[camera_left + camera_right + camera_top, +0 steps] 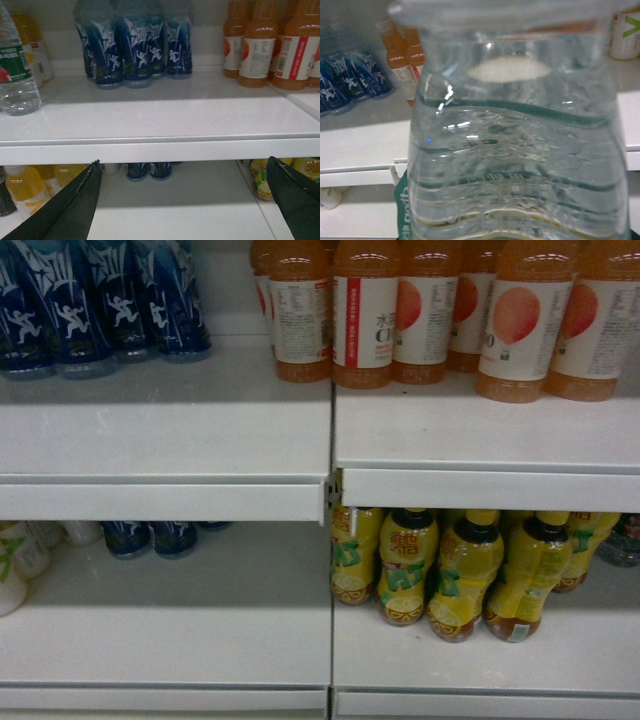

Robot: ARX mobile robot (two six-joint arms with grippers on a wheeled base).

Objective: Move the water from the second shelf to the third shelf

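A clear ribbed plastic water bottle [520, 150] fills nearly the whole right wrist view, right up against the lens. Its long axis runs up the picture, and a strip of green label shows at its lower left. Neither finger of the right gripper is visible, so whether it is pinching the bottle cannot be told, though the closeness suggests it may be.

The left wrist view shows a bottle of the same kind, the clear bottle with a green label [15, 70], standing upright at the far left of a white shelf board [165, 120]. Whether it is the same one is unclear.

The left gripper [185, 200] has its two dark fingers [75, 205] spread wide and holds nothing. It sits below that board's front lip, with the bottle up and to its left.

The head view shows neither arm nor the water.
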